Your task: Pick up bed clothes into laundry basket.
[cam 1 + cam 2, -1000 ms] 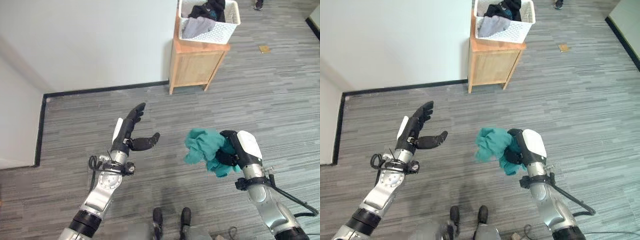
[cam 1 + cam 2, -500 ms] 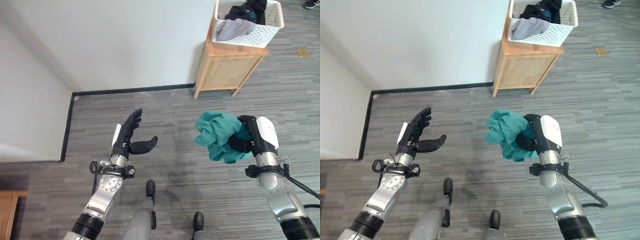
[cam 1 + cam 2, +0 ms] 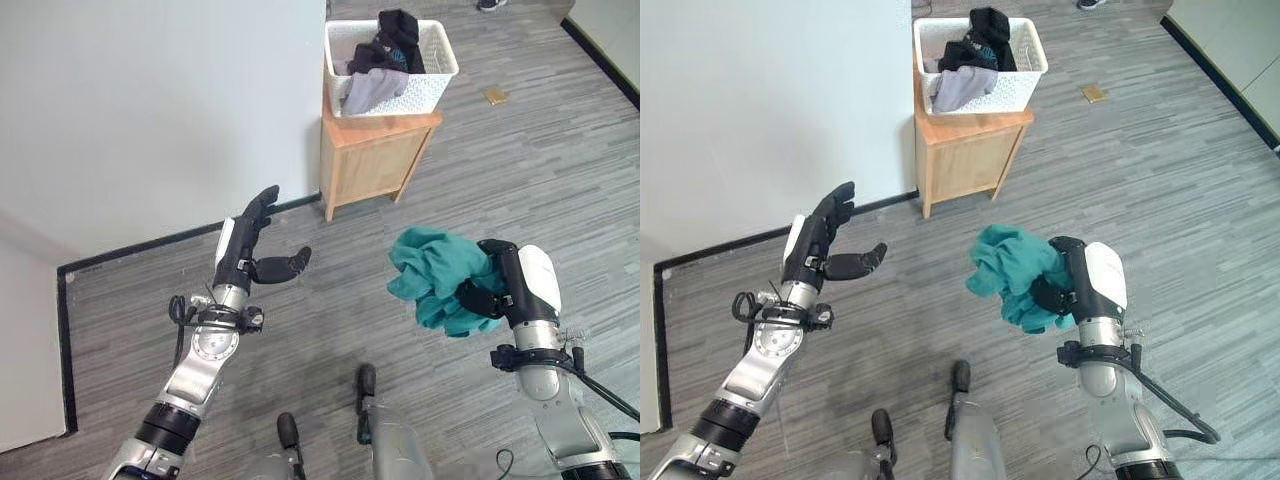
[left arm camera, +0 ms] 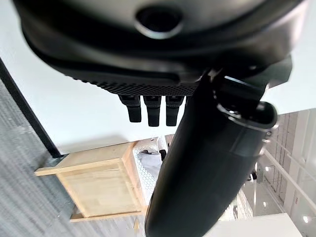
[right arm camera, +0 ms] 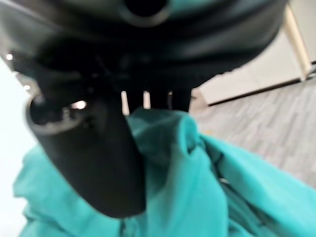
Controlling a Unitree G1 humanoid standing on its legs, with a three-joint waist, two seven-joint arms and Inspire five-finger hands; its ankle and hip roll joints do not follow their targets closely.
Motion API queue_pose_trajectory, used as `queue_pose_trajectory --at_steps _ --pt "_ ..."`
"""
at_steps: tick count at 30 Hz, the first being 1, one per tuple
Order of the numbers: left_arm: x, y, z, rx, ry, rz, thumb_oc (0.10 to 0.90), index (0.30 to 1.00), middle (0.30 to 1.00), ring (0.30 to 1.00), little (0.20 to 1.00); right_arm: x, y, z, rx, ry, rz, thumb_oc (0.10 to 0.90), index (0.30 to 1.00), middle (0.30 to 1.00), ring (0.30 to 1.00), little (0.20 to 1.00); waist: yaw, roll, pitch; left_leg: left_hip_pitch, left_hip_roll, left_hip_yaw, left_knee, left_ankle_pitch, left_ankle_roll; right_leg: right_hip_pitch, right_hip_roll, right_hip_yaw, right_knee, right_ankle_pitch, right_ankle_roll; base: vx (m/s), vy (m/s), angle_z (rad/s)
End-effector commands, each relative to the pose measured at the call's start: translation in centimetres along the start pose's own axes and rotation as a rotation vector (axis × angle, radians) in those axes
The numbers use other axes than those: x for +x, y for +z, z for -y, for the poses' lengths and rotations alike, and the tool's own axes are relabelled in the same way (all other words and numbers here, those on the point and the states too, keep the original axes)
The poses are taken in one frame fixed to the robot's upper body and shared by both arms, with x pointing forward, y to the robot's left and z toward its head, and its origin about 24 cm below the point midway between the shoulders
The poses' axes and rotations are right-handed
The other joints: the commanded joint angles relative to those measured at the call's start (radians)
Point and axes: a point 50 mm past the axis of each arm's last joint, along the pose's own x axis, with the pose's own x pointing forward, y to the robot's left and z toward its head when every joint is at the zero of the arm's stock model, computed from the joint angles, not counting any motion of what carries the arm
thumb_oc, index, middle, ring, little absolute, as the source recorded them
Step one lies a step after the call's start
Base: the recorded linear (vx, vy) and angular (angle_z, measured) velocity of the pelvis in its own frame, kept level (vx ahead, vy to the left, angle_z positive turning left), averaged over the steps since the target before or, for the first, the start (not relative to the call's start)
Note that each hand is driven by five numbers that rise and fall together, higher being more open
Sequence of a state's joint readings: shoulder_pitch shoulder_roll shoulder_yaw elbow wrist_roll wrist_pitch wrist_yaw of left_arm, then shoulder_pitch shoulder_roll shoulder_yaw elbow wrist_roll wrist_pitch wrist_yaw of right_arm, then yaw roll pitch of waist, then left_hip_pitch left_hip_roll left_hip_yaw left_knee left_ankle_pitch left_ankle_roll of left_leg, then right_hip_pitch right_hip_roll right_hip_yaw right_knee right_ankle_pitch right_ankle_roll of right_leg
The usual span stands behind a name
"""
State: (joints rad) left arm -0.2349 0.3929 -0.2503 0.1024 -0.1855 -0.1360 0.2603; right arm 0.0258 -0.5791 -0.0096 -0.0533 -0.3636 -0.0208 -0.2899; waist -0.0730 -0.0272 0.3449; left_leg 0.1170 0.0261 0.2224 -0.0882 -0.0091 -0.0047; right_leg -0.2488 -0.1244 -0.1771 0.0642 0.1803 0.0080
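A bunched teal cloth [image 3: 435, 281] hangs above the floor at the right, and my right hand [image 3: 502, 290] is shut on it. Its wrist view has the thumb pressed into the teal cloth [image 5: 197, 192]. My left hand [image 3: 247, 249] is raised at the left, open and holding nothing, fingers straight and thumb out. A white laundry basket [image 3: 437, 52] stands on a small wooden cabinet [image 3: 375, 155] against the wall at the top, with dark and grey clothes [image 3: 378, 70] in it. The basket [image 4: 146, 170] and cabinet [image 4: 98, 187] also show past my left hand's fingers [image 4: 152, 110].
A white wall [image 3: 150, 110] with a black skirting strip [image 3: 150, 245] runs along the left and back. Grey plank floor [image 3: 540, 170] spreads between me and the cabinet. A small tan object [image 3: 496, 95] lies on the floor to the right of the cabinet.
The camera has swung, so the cabinet and basket sit nearer the middle top. Both hands keep their poses; the right one still holds the teal cloth.
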Motion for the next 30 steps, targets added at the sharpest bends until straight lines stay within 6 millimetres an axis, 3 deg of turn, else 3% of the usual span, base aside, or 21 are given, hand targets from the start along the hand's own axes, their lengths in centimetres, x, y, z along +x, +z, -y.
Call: queue_pose_trajectory --at_steps 1,3,6,8,9,10,11,12,15,18,21,22,24,26,27,28,30 --pt "0.7 3.8 -0.5 -0.033 0.058 0.221 0.800 0.900 0.900 0.900 0.900 1.7 4.7 5.0 -0.021 -0.222 0.282 0.400 0.300 0.300 0.300 0.300 -0.006 0.031 -0.111 0.007 0.084 0.013 0.058 -0.103 -0.045 0.127 0.032 0.014 -0.022 -0.211 0.112 0.13 -0.175 -0.13" --pt "0.2 3.6 -1.3 -0.055 0.093 0.211 0.800 0.900 0.900 0.900 0.900 1.7 5.6 5.3 0.003 -0.227 0.331 0.400 0.300 0.300 0.300 0.300 0.002 0.031 -0.124 -0.027 0.123 0.030 0.215 -0.120 -0.058 0.188 0.052 0.015 -0.082 -0.214 0.086 0.19 -0.301 -0.25" --pt "-0.1 3.2 -1.9 -0.096 0.133 0.190 0.800 0.900 0.900 0.900 0.900 1.8 7.2 5.9 0.075 -0.244 0.413 0.400 0.300 0.300 0.300 0.300 0.031 0.037 -0.103 -0.149 0.214 -0.009 0.549 -0.007 -0.078 0.300 0.095 0.020 -0.145 -0.241 0.029 0.16 -0.300 -0.33" --pt "-0.3 3.1 -2.1 -0.114 0.159 0.187 0.800 0.900 0.900 0.900 0.900 2.1 8.4 6.3 0.093 -0.249 0.469 0.400 0.300 0.300 0.300 0.300 0.051 0.025 -0.089 -0.226 0.205 -0.038 0.659 0.023 -0.068 0.330 0.093 0.036 -0.151 -0.253 0.010 0.14 -0.171 -0.49" --pt "-0.4 2.8 -2.4 -0.121 0.182 0.176 0.800 0.900 0.900 0.900 0.900 2.2 9.5 6.5 0.107 -0.249 0.515 0.400 0.300 0.300 0.300 0.300 0.071 0.023 -0.084 -0.268 0.170 -0.058 0.660 -0.009 -0.064 0.351 0.090 0.064 -0.151 -0.264 0.010 0.14 -0.068 -0.80" --pt "-0.4 2.8 -2.4 -0.120 0.183 0.177 0.800 0.900 0.900 0.900 0.900 2.2 9.5 6.5 0.107 -0.250 0.516 0.400 0.300 0.300 0.300 0.300 0.071 0.020 -0.085 -0.269 0.166 -0.056 0.656 -0.003 -0.061 0.348 0.086 0.065 -0.151 -0.261 0.010 0.22 0.031 -1.04" --pt "-0.7 2.3 -2.8 -0.133 0.223 0.159 0.800 0.900 0.900 0.900 0.900 2.2 10.4 6.6 0.130 -0.247 0.559 0.400 0.300 0.300 0.300 0.300 0.090 0.025 -0.087 -0.275 0.112 -0.075 0.555 -0.048 -0.054 0.359 0.077 0.090 -0.151 -0.271 0.023 0.18 0.065 -0.81" --pt "-0.9 2.0 -2.9 -0.149 0.237 0.146 0.800 0.900 0.900 0.900 0.900 2.1 10.7 6.6 0.140 -0.247 0.574 0.400 0.300 0.300 0.300 0.300 0.097 0.031 -0.091 -0.262 0.087 -0.077 0.494 -0.086 -0.045 0.364 0.074 0.089 -0.151 -0.277 0.031 0.24 0.095 -0.72" --pt "-1.0 1.7 -3.1 -0.153 0.250 0.134 0.800 0.900 0.900 0.900 0.900 2.2 11.0 6.2 0.152 -0.231 0.587 0.400 0.300 0.300 0.300 0.300 0.106 0.046 -0.108 -0.236 0.026 -0.072 0.299 -0.057 -0.039 0.365 0.075 0.087 -0.151 -0.281 0.044 0.14 0.052 -0.41" --pt "-1.3 1.6 -2.8 -0.153 0.242 0.134 0.800 0.900 0.900 0.900 0.900 1.7 11.1 6.4 0.161 -0.253 0.593 0.400 0.300 0.300 0.300 0.300 0.093 0.075 -0.125 -0.212 -0.006 0.013 0.168 -0.008 -0.035 0.389 0.085 0.063 -0.151 -0.306 0.048 0.21 0.064 -0.29" --pt "-1.5 1.1 -2.6 -0.132 0.233 0.111 0.800 0.900 0.900 0.900 0.900 1.5 11.2 6.7 0.166 -0.264 0.600 0.400 0.300 0.300 0.300 0.300 0.086 0.084 -0.140 -0.167 -0.032 -0.009 0.115 -0.007 -0.019 0.408 0.078 0.055 -0.134 -0.313 0.057 0.22 0.082 0.04" --pt "-1.5 1.2 -2.7 -0.117 0.227 0.115 0.800 0.900 0.900 0.900 0.900 1.2 11.1 6.7 0.169 -0.268 0.595 0.400 0.300 0.300 0.300 0.300 0.080 0.086 -0.141 -0.138 -0.030 -0.009 0.089 -0.004 -0.010 0.390 0.069 0.043 -0.027 -0.334 0.061 0.19 0.061 -0.10" --pt "-1.5 1.3 -2.9 -0.108 0.225 0.119 0.800 0.900 0.900 0.900 0.900 1.2 11.3 6.8 0.169 -0.271 0.605 0.400 0.300 0.300 0.300 0.300 0.078 0.086 -0.140 -0.120 -0.035 -0.009 0.069 -0.008 0.002 0.359 0.064 0.041 0.054 -0.355 0.073 0.14 0.049 0.06" --pt "-1.5 1.3 -3.4 -0.097 0.244 0.119 0.800 0.900 0.900 0.900 0.900 1.0 11.5 6.9 0.161 -0.276 0.617 0.400 0.300 0.300 0.300 0.300 0.067 0.093 -0.129 -0.072 -0.036 -0.024 0.046 -0.023 0.022 0.282 0.051 0.044 0.219 -0.332 0.120 0.15 0.083 0.43" --pt "-1.2 1.2 -3.4 -0.103 0.263 0.113 0.800 0.900 0.900 0.900 0.900 0.9 11.8 6.7 0.166 -0.268 0.625 0.400 0.300 0.300 0.300 0.300 0.043 0.099 -0.103 -0.039 -0.035 -0.038 0.026 -0.026 0.037 0.185 0.043 0.080 0.395 -0.290 0.157 0.13 0.082 0.44" --pt "-0.9 1.4 -3.4 -0.101 0.267 0.122 0.800 0.900 0.900 0.900 0.900 0.9 11.8 6.7 0.161 -0.270 0.625 0.400 0.300 0.300 0.300 0.300 0.036 0.103 -0.096 -0.028 -0.036 -0.044 0.015 -0.026 0.039 0.146 0.040 0.099 0.440 -0.289 0.158 0.16 0.050 0.41" --pt "-0.2 2.4 -3.3 -0.090 0.255 0.167 0.800 0.900 0.900 0.900 0.900 0.7 11.9 7.3 0.156 -0.303 0.630 0.400 0.300 0.300 0.300 0.300 0.013 0.114 -0.085 -0.016 -0.032 -0.057 0.003 -0.033 0.032 0.100 0.054 0.129 0.380 -0.328 0.124 0.14 -0.030 0.39"
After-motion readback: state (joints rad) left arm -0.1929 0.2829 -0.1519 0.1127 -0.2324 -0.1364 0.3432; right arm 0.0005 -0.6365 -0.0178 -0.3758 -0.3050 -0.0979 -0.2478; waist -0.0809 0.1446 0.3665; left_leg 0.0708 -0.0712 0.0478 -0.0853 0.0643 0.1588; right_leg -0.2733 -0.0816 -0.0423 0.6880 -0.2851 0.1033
